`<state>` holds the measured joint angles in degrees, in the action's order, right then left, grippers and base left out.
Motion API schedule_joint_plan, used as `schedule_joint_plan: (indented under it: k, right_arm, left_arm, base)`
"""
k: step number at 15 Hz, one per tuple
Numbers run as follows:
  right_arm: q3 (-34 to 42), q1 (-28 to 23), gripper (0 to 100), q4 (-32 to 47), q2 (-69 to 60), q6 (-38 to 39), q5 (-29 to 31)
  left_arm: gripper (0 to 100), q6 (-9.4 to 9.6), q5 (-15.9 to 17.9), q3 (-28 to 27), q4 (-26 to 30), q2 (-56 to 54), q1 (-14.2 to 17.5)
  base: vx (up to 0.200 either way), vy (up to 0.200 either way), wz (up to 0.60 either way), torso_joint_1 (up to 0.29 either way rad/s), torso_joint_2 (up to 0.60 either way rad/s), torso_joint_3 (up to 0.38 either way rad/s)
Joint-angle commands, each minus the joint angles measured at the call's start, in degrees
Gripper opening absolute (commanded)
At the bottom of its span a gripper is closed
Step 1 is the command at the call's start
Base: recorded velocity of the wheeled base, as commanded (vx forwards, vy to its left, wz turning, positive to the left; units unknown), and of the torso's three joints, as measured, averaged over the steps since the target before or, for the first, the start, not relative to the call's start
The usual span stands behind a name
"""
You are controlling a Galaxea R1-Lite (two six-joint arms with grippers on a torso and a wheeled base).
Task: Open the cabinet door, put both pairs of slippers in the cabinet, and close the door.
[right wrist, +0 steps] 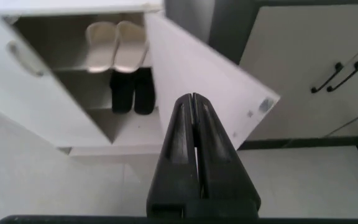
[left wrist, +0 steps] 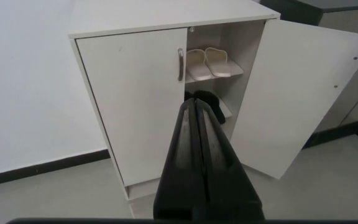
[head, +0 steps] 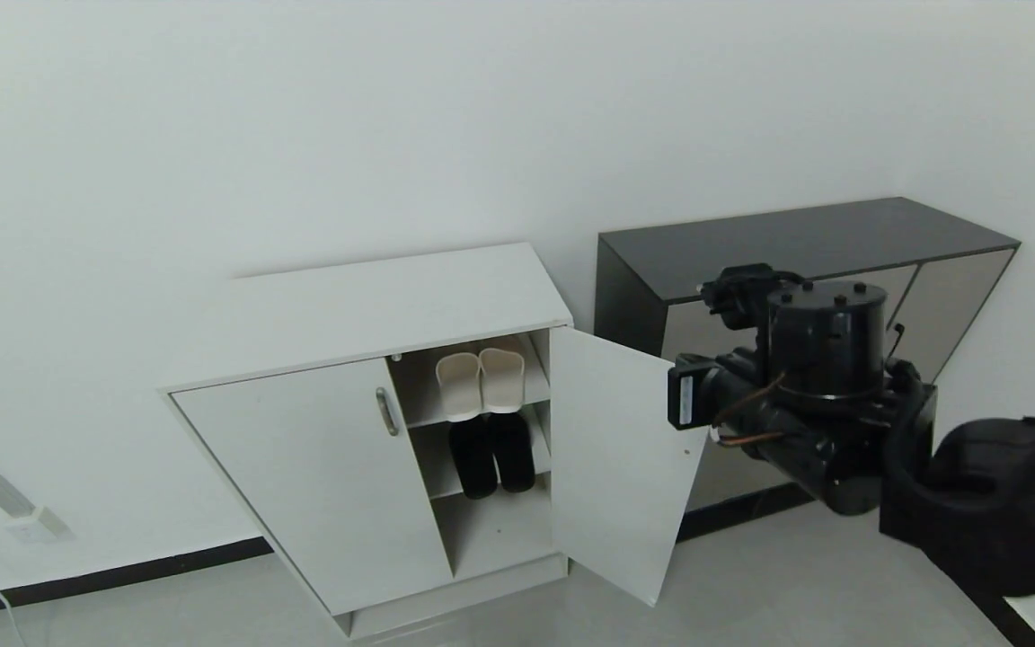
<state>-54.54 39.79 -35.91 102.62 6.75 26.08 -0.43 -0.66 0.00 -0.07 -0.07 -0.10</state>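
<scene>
White wall [head: 302,135] behind cabinet [head: 374,305]; dark sideboard [head: 796,238] beside open door [head: 616,458]; left pincer [left wrist: 194,104], right pincer [right wrist: 193,98] closed, empty.

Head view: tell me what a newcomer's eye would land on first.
The white cabinet against the wall draws the eye, its right door swung open. Inside, the beige slippers lie on the top shelf with the black slippers on the shelf just below. To the cabinet's right stands a dark sideboard, with the robot's right arm in front of it.
</scene>
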Motion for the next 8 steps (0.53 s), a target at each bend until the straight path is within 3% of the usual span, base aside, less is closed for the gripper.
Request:
schedule_joint_plan:
  k: [1,8]
  right_arm:
    - [-8.65,-7.45,0,3.83,6.54,0.01,-4.89]
    - [-21.31,-16.06,0,4.36,18.67,0.10,-10.69]
  left_arm:
    - [0,-0.01,-0.04,0.00,-0.01,0.07,0.01]
    - [0,-0.01,-0.04,0.00,-0.01,0.07,0.01]
  base:
    - [0.000,0.000,0.00,0.000,0.00,0.000]
    - [0.000,0.000,0.00,0.000,0.00,0.000]
